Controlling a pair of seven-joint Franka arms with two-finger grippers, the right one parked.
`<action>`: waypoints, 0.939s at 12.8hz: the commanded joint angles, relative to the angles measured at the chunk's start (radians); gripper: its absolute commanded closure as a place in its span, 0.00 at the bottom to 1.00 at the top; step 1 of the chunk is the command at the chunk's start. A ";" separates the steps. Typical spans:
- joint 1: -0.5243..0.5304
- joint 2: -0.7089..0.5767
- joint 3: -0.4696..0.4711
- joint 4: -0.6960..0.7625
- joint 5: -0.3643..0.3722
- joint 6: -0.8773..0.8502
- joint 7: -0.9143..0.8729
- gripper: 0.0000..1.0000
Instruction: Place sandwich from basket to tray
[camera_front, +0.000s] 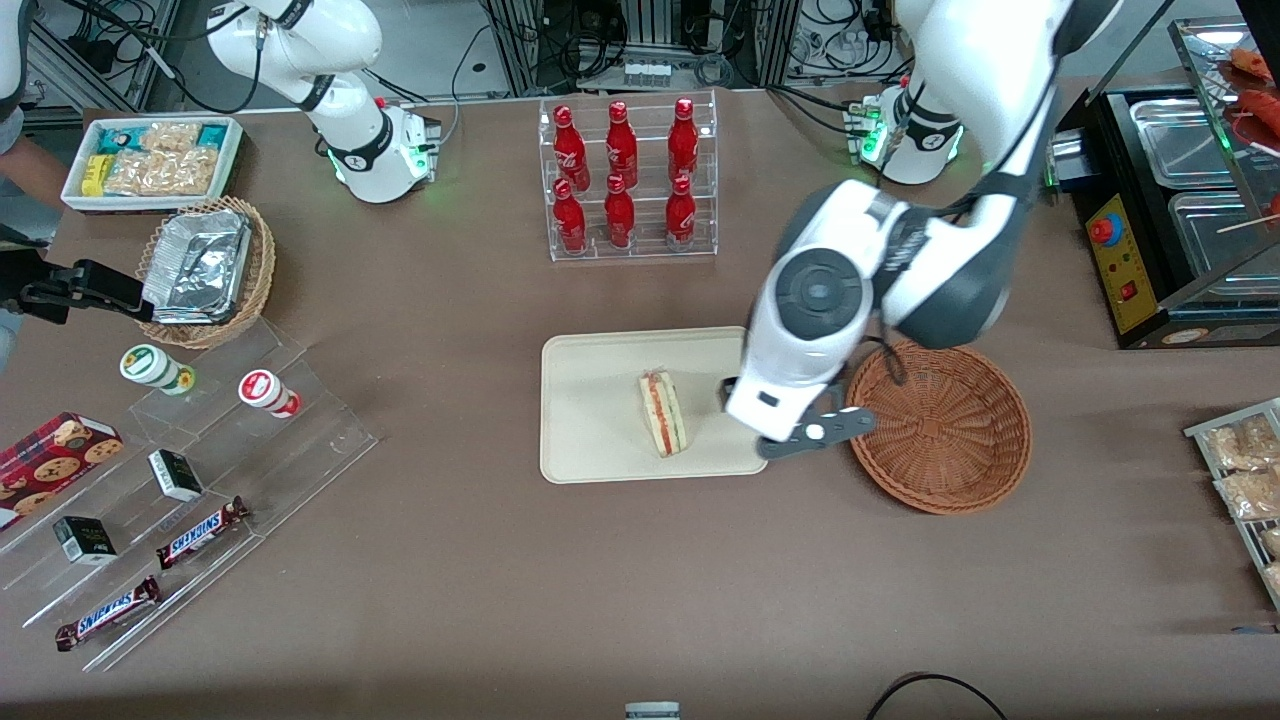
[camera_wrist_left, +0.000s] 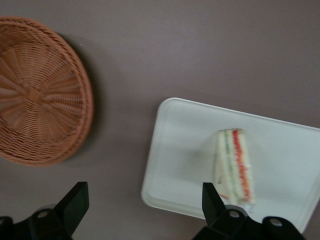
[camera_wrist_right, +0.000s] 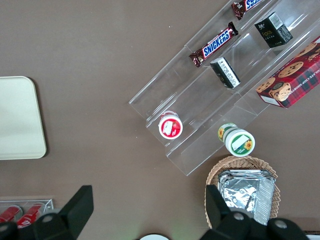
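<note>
The sandwich (camera_front: 663, 412), a pale wedge with red and green layers on its edge, lies on the cream tray (camera_front: 590, 400); it also shows in the left wrist view (camera_wrist_left: 235, 166) on the tray (camera_wrist_left: 185, 155). The reddish-brown wicker basket (camera_front: 945, 427) stands empty beside the tray, toward the working arm's end; it also shows in the wrist view (camera_wrist_left: 37, 90). My left gripper (camera_wrist_left: 145, 200) is open and empty, raised above the tray's edge nearest the basket; in the front view the arm's wrist (camera_front: 800, 340) covers most of it.
A clear rack of red bottles (camera_front: 625, 175) stands farther from the front camera than the tray. A tan basket with foil containers (camera_front: 205, 270), a white snack bin (camera_front: 150, 160) and a clear stepped shelf with bars and cups (camera_front: 190, 480) lie toward the parked arm's end. A food warmer (camera_front: 1180, 200) stands at the working arm's end.
</note>
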 joint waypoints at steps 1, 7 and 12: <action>0.091 -0.113 -0.005 -0.138 -0.031 0.003 0.114 0.00; 0.283 -0.273 -0.004 -0.269 -0.073 -0.043 0.424 0.00; 0.469 -0.383 -0.074 -0.298 -0.096 -0.138 0.624 0.00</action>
